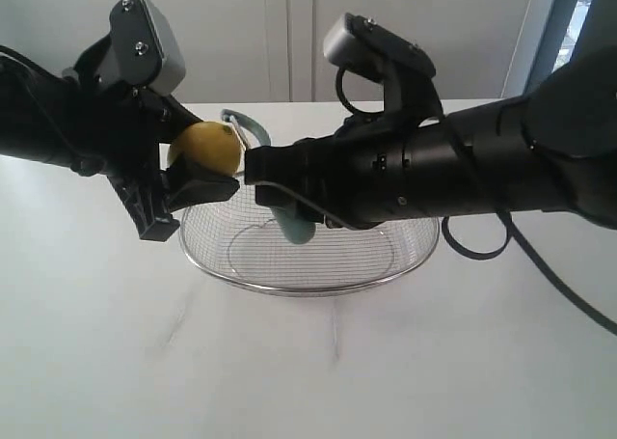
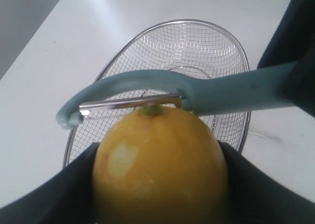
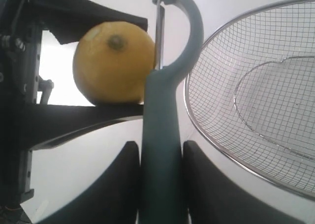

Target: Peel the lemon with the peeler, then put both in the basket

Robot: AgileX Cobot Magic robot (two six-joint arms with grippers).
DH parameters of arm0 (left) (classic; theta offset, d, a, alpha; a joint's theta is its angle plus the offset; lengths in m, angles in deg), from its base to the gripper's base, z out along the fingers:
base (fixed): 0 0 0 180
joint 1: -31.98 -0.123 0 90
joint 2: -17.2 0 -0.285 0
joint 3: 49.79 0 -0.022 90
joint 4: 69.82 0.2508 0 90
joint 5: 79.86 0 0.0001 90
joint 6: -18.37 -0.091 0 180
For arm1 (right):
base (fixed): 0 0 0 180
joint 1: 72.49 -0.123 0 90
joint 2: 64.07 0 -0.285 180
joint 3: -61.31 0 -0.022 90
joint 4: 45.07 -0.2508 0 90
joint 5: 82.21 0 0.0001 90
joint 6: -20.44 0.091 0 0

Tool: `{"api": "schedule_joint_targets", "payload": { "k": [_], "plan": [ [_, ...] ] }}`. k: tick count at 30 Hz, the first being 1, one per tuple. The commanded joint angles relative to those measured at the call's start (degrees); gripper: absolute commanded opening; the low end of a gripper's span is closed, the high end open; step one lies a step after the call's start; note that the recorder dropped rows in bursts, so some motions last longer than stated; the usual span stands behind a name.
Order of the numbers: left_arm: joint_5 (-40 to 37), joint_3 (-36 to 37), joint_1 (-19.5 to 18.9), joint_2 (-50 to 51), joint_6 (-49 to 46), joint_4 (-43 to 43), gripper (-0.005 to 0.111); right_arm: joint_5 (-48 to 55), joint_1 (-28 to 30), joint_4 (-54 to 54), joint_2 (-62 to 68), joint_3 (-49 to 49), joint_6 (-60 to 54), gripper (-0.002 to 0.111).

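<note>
The yellow lemon (image 1: pixel 204 147) (image 2: pixel 160 165) (image 3: pixel 113 61) hangs above the left rim of the wire mesh basket (image 1: pixel 308 288) (image 2: pixel 182 21) (image 3: pixel 235 162). My left gripper (image 1: pixel 214 157) (image 2: pixel 160 189) is shut on the lemon, one black finger on each side. My right gripper (image 1: pixel 258 165) (image 3: pixel 161 152) is shut on the teal handle of the peeler (image 1: pixel 294 225) (image 2: pixel 236 91) (image 3: pixel 162 125). The peeler's metal blade is just off the lemon's stem end. The handle's lower end hangs over the basket.
The basket stands on a white table (image 1: pixel 434 362), with bare tabletop in front of it and to both sides. A pale wall and a window frame (image 1: pixel 559 24) lie behind. Both black arms meet above the basket.
</note>
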Motion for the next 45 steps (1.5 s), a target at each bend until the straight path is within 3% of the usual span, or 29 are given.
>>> {"api": "schedule_joint_targets", "payload": {
  "k": [1,20,31,45],
  "plan": [
    [-1.1,0.1,-0.1,-0.8,1.0,-1.0,0.0,-0.4,-0.1,-0.1,-1.1,0.1,-0.6,0.0],
    [-1.2,0.1,-0.1,-0.8,2.0,-0.9,0.0,-0.1,-0.1,5.4,-15.3,0.1,-0.4,0.0],
    [-2.9,0.1,-0.1,-0.8,2.0,-0.5,0.0,0.9,1.6,27.6,-17.4,0.0,19.4,0.0],
    [-3.7,0.1,-0.1,-0.8,2.0,-0.5,0.0,0.0,7.6,30.1,-13.4,-5.9,21.8,0.0]
  ]
}}
